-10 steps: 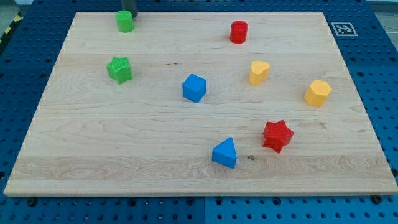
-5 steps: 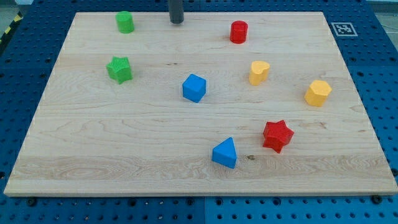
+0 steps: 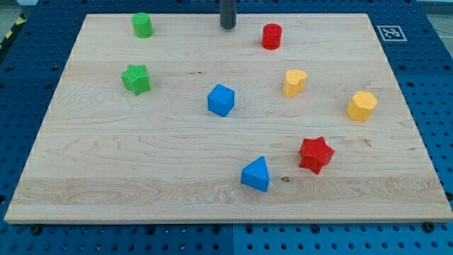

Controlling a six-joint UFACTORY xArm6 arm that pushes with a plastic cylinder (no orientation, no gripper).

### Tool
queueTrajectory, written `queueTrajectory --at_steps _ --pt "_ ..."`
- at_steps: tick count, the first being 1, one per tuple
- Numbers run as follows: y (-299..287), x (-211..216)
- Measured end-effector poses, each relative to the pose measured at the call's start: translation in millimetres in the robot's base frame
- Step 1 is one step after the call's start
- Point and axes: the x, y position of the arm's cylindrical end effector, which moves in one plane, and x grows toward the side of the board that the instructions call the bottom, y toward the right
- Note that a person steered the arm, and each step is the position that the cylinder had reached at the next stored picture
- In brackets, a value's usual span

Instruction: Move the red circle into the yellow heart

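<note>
The red circle [image 3: 272, 36] stands near the view's top, right of centre. The yellow heart [image 3: 294, 82] lies below it and slightly to the right, a clear gap apart. My tip [image 3: 228, 27] rests on the board at the view's top, to the left of the red circle and apart from it. The rod runs up out of the frame.
A green circle [image 3: 142, 25] and a green star [image 3: 136, 79] sit at the view's left. A blue cube [image 3: 221, 100] is at centre, a blue triangle [image 3: 256, 174] and a red star [image 3: 315, 154] lower down, a yellow hexagon [image 3: 362, 105] at right. The wooden board [image 3: 106, 163] lies on a blue pegboard.
My tip has slid right along the board's top edge, from beside the green circle to near the red circle. No block has moved.
</note>
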Motion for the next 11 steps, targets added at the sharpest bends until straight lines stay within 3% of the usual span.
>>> queueTrajectory --at_steps 6,8,11 --pt "14.7 17.5" --pt "56.2 3.8" --pt "92.1 42.0"
